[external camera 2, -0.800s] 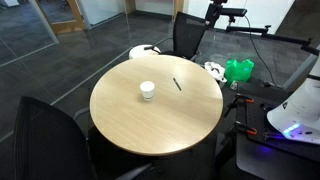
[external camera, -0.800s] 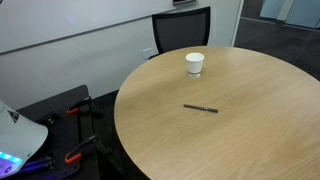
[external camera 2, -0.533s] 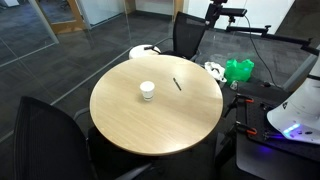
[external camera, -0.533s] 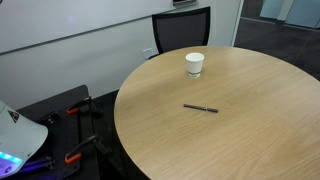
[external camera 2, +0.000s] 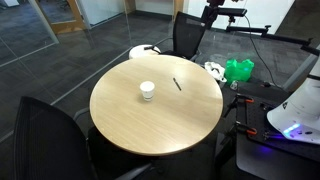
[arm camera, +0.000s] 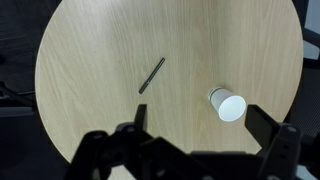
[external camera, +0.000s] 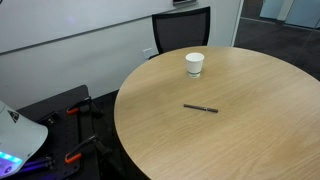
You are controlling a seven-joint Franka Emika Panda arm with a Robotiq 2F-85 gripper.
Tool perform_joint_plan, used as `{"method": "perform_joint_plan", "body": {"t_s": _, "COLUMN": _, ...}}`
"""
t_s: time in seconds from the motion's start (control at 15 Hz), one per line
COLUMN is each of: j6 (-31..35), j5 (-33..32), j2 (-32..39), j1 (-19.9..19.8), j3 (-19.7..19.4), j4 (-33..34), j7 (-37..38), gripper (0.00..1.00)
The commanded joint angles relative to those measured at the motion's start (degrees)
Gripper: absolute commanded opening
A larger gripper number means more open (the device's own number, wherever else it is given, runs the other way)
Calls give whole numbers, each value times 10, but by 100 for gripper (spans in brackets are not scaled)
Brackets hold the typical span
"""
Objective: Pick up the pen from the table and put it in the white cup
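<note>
Unchanged since 0.8 s ago: the thin, dark, straight pen [external camera: 200, 108] and the small white tapered cup [external camera: 194, 65] sit at the same spots on the large round table with a light wood-grain top [external camera: 250, 140] in both exterior views. One small difference: black hardware at the top edge of an exterior view [external camera 2: 222, 12] looks marginally shifted at its left end. It is too small to identify.

Surface, near to far, in an exterior view:
- The pen lies flat around mid-table, roughly parallel to the near rim.
- The white cup stands upright beyond it, close to the far rim and well apart from the pen.
- A black mesh-back office chair [external camera: 182, 30] stands behind the table, in front of a pale wall [external camera: 70, 30].

Room:
- The floor [external camera: 60, 105] is dark.
- A white rounded housing with a blue glow [external camera: 15, 130] sits in the near corner.
- In an exterior view, a dark chair back [external camera 2: 40, 130] is nearest and a bright green object [external camera 2: 238, 70] lies on the floor past the table.

Arm pose: the wrist view looks straight down from high over the table, taking in most of the round top. The black gripper [arm camera: 200, 128] enters from the bottom edge with its jaws spread wide and nothing between them. It is well above the surface. In this view the pen lies diagonally beyond the fingertips. The white cup stands mouth-up nearer the finger on the picture's right.
</note>
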Motion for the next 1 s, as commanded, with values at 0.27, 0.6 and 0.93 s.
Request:
{"method": "perform_joint_plan", "body": {"t_s": 0.27, "j6": 157, "j5": 16, "j2": 66, "j1": -5, "j3": 51, "j4": -45, "j7": 131, "gripper": 100}}
{"method": "perform_joint_plan", "body": {"t_s": 0.6, "j6": 293, "j5": 18, "j2": 140, "j1": -2, "j3": 73, "j4": -56, "j7": 237, "gripper": 100}}
{"method": "perform_joint_plan", "body": {"t_s": 0.93, "j6": 328, "j5": 5, "j2": 178, "j1": 1, "j3": 76, "j4": -57, "j7": 284, "gripper": 100}}
